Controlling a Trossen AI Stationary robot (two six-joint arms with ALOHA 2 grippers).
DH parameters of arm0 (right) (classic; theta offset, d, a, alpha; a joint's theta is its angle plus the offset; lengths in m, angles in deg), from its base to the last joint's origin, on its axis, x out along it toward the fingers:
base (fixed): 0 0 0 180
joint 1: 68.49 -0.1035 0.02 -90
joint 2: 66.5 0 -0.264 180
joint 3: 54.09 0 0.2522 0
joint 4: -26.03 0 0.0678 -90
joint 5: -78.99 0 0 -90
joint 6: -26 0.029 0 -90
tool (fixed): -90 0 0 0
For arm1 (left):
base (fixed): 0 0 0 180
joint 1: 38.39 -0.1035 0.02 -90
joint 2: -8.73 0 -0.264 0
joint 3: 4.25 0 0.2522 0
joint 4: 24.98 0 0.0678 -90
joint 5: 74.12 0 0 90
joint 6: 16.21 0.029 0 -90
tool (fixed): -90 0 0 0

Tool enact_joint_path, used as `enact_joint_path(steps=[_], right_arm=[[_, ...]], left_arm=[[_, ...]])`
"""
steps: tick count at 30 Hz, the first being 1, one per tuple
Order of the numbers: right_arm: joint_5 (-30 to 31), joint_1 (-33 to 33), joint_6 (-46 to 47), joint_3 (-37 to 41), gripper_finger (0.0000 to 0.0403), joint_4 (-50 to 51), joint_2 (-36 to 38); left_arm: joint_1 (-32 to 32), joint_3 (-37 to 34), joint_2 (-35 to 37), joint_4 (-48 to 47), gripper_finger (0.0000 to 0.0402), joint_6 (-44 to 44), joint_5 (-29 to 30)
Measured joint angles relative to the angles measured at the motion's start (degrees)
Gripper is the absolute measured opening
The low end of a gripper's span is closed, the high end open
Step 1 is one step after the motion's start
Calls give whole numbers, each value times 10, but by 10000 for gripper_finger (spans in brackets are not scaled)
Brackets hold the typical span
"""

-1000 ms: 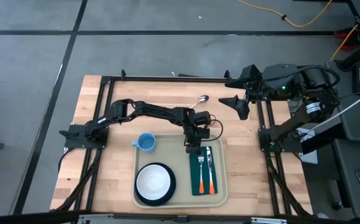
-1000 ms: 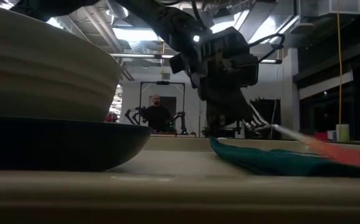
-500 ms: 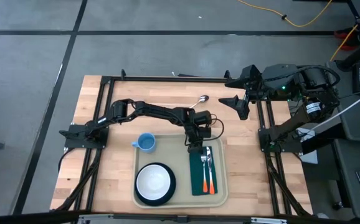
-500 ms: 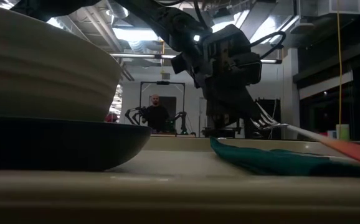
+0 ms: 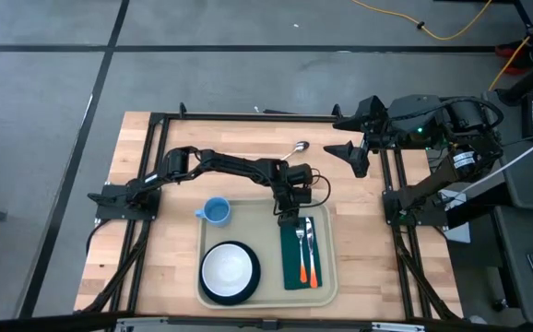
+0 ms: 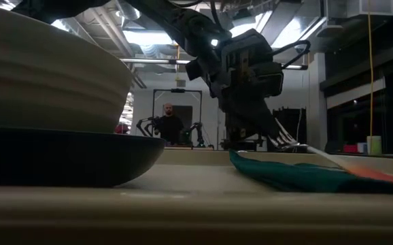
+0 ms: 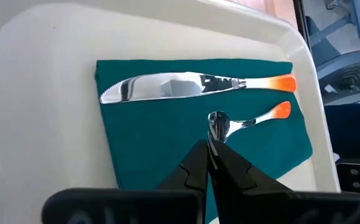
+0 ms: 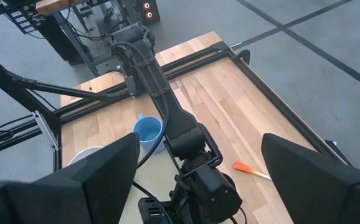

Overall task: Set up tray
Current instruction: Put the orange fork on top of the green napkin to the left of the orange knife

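Observation:
The beige tray (image 5: 268, 210) lies at the table's near middle. On it a white bowl (image 5: 228, 268) sits in a dark plate (image 5: 252, 284), and a green napkin (image 5: 290, 267) carries a knife (image 7: 186, 86) and a fork (image 7: 255, 118), both with orange handles. A blue cup (image 5: 216, 211) stands at the tray's far left corner. My left gripper (image 5: 290, 219) is over the napkin's far end, shut on the fork. My right gripper (image 8: 195, 168) hangs open, high at the table's far right. My left gripper pinches the fork's tine end (image 7: 216, 122) between its two fingertips. The fingers slant down from the table's far side, roughly along the fork. The tine end (image 6: 286, 143) is raised a little over the napkin, and the orange handle (image 6: 385, 175) slopes down to it.
A metal spoon (image 5: 297, 147) lies on the bare wood beyond the tray. Black frame rails (image 5: 248, 117) run along the table's far edge and both sides. A person (image 6: 171, 124) stands far off in the room behind.
My left gripper has kept its hold on the fork's tine end. In the low view the fork's orange handle end has sunk from a raised slant down toward the napkin.

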Motion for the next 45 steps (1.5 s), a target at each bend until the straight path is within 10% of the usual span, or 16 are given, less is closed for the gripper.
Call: enact_joint_path(steps=[45], right_arm=[[0,0,-7,0,341,0,0]], left_arm=[[-2,0,0,1,30,4,-27]])
